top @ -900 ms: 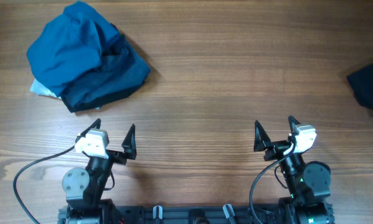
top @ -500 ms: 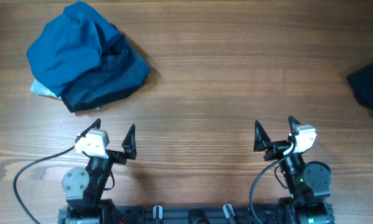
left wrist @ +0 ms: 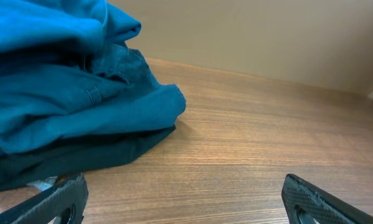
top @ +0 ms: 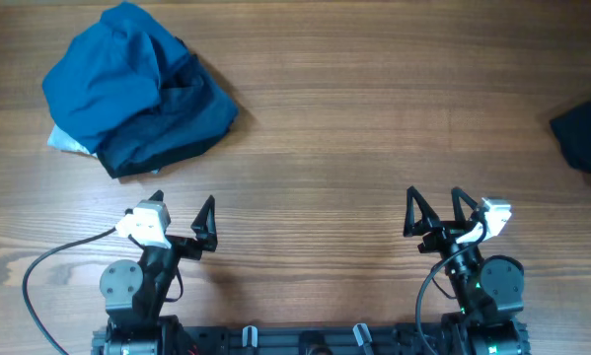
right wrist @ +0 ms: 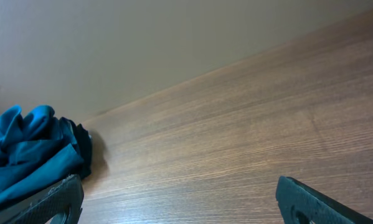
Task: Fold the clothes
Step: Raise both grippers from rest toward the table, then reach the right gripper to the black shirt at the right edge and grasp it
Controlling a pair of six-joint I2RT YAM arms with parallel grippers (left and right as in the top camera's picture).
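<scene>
A: Item: shirt?
B: Black, soft, limp. Lies well apart from the bundle, across the desk, mostly out of frame. Best gripped at a loose edge, I judge.
A: State of left pincer, right pincer?
B: Both wide, empty.

The surface is smooth wood grain, low sheen. Blue bundle is soft matt cloth, pretty wrinkly; black shirt looks like matt fabric too. Left pincer looks like matt black plastic.

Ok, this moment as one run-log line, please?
left gripper: open, empty | right gripper: open, empty | black shirt: overhead view's right edge, cut off, untouched | blue bundle: far left
</scene>
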